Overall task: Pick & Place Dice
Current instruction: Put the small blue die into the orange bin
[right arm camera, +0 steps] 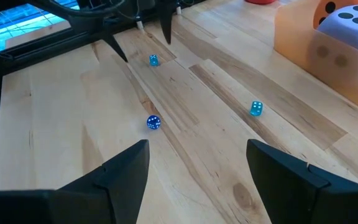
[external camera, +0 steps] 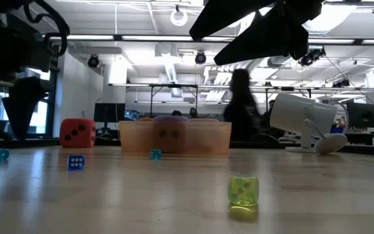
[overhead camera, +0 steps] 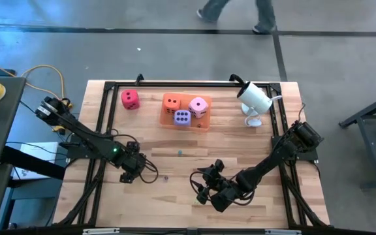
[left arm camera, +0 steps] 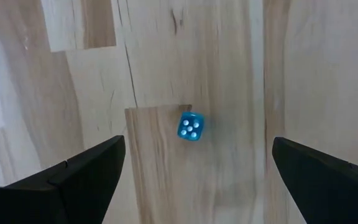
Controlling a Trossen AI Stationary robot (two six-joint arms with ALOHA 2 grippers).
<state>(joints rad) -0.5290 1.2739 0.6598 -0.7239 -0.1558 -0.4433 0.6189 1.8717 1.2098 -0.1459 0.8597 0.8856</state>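
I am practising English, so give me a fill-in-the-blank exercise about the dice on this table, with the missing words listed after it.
1. The orange tray holds ___ large dice.
2. The large die that stands outside the tray, on the bare table, is ___.
3. The small blue die below the open left hand shows ___ white pips on its top face.

Missing words: three; red; five.
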